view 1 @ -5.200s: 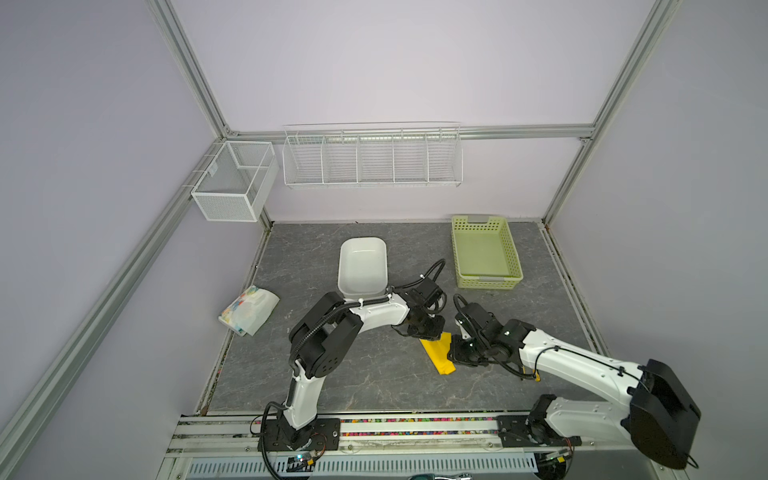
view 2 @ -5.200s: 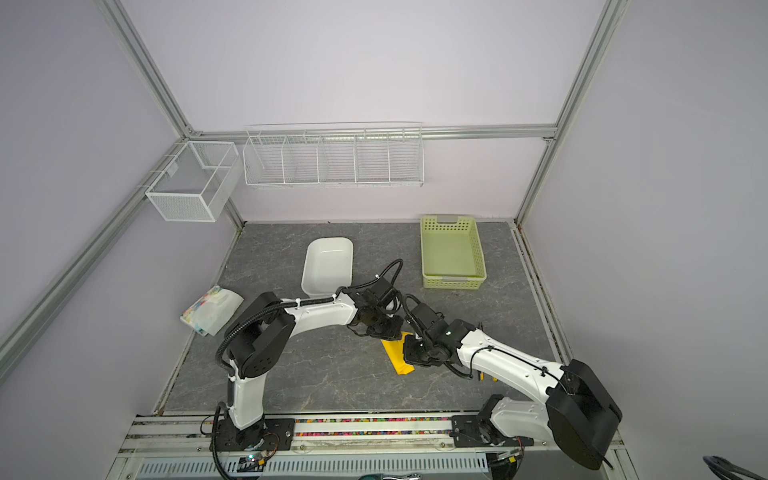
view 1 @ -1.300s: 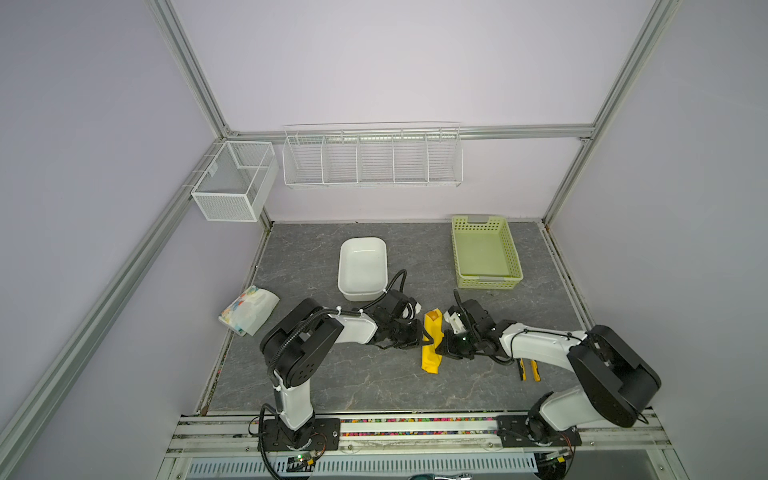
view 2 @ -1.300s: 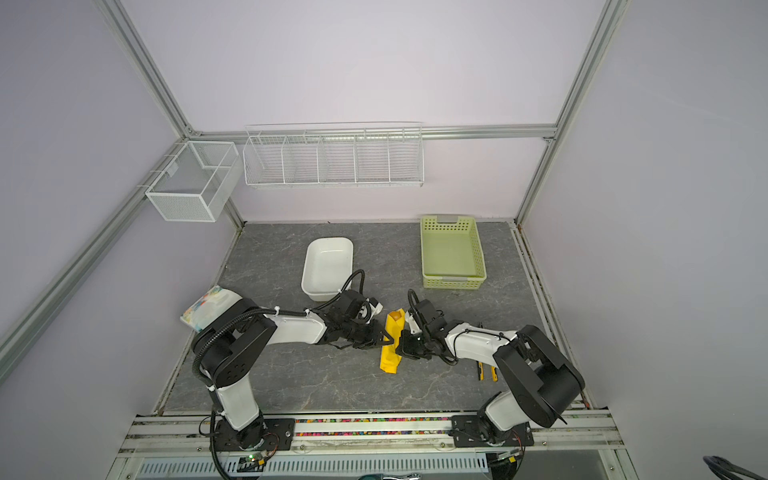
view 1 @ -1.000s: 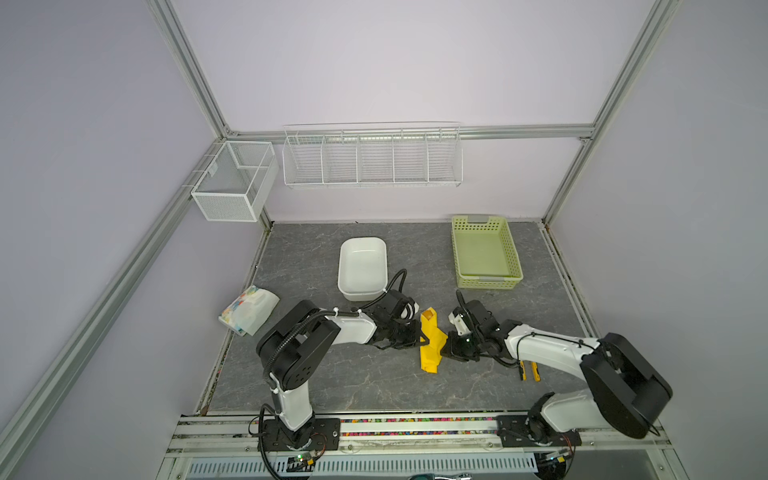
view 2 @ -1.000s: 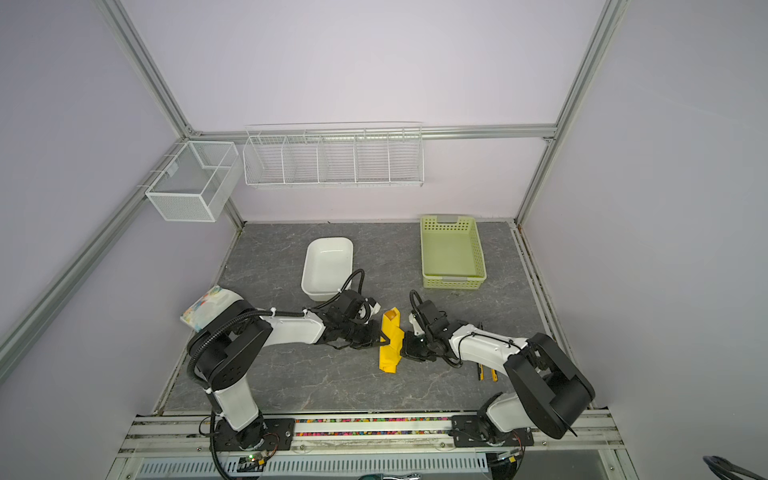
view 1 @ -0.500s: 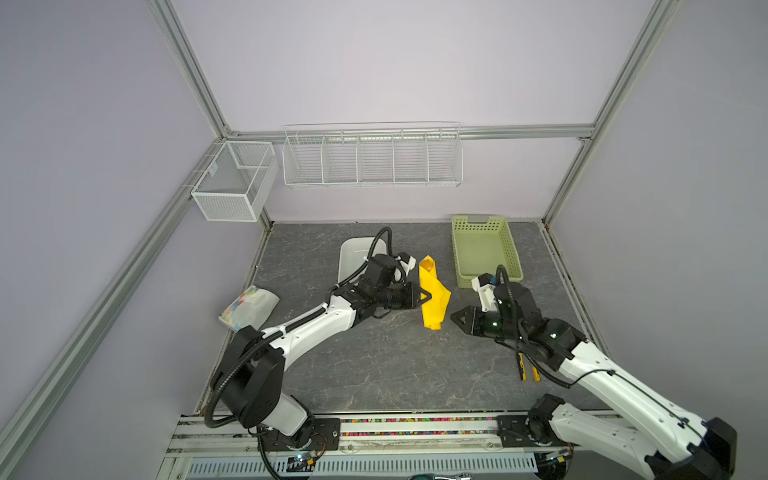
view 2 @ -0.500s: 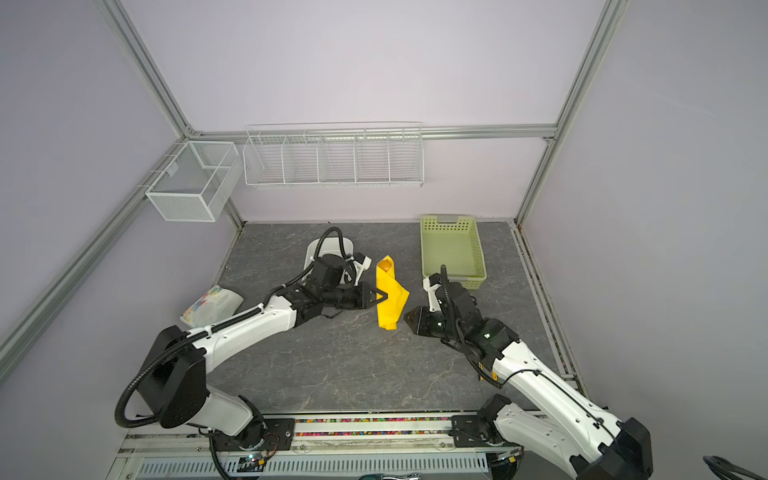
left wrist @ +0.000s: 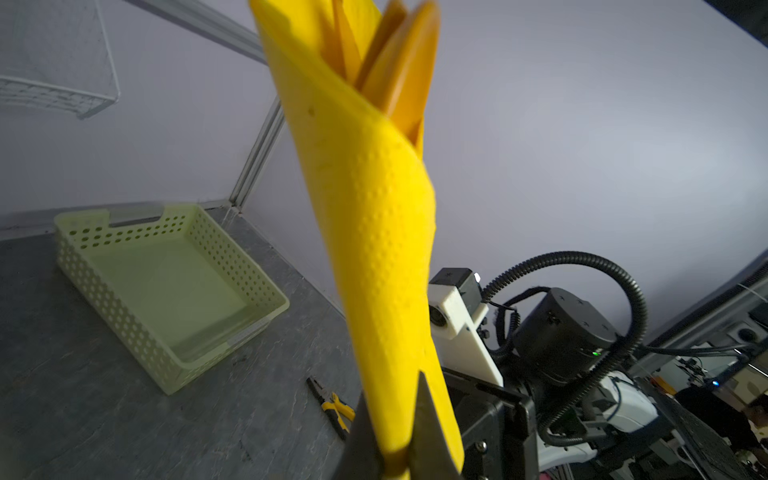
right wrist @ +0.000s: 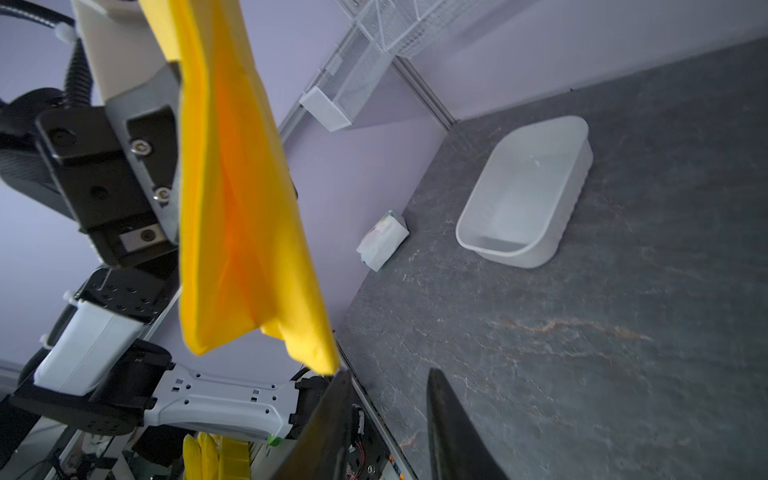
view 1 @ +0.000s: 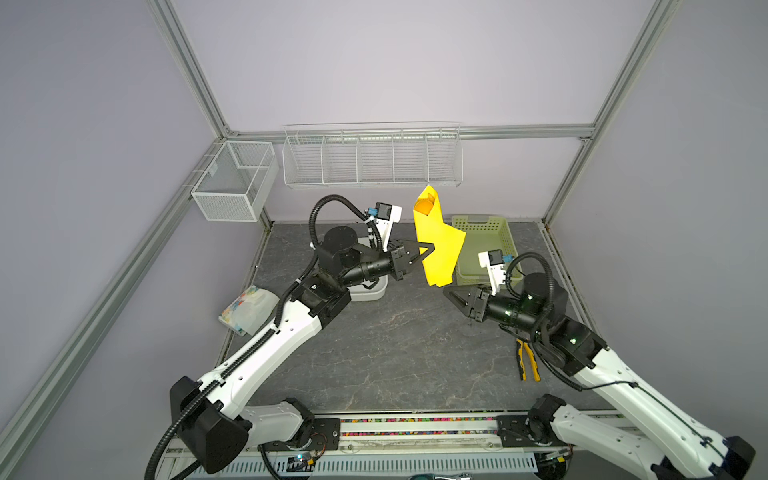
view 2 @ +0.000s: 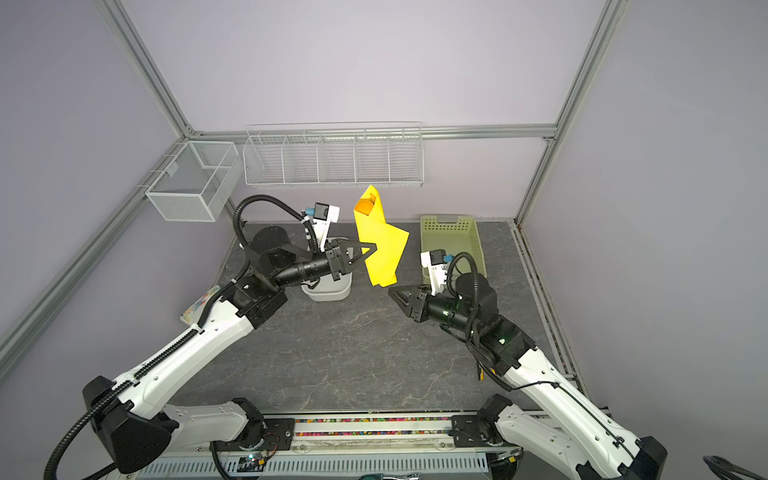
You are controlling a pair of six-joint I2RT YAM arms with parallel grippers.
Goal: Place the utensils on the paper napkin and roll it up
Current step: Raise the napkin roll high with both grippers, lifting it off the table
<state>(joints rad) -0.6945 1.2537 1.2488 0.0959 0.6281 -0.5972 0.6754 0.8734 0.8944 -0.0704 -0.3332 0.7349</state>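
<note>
**Napkin roll held up in mid-air, open end up**

Both top views look down on the dark stone-look surface [view 1: 395,345]. A long wire rack [view 1: 372,160] is hung on the back wall and a smaller wire basket [view 1: 235,183] on the left wall. A pale green basket [view 1: 505,232] is found at the far right corner of the surface. A white tub [right wrist: 536,257] is found towards the far left corner, mostly hidden behind the left arm in the top views.

The paper napkin [view 1: 440,249] is held in the air as a loose roll, above the far middle of the surface, between tub and basket. Its long axis is stood close to upright, tipped just a little. The open end is pointed up towards the back wall, and a loose flap is spread out on the green-basket side.

A printed white packet [view 1: 249,309] is seen at the left edge. Yellow-handled pliers [view 1: 525,361] are seen near the right edge, partly covered by the right arm.

The left gripper [view 1: 428,249] is clamped onto the roll from the side, a bit below its middle. The right gripper [right wrist: 386,374] is held just under the roll's bottom corner, fingers parted by a modest gap with nothing between them. Whether that corner is touched can't be told.

The utensils [left wrist: 399,75] are tucked inside the roll. Only orange ends are seen poking out of the top.
</note>
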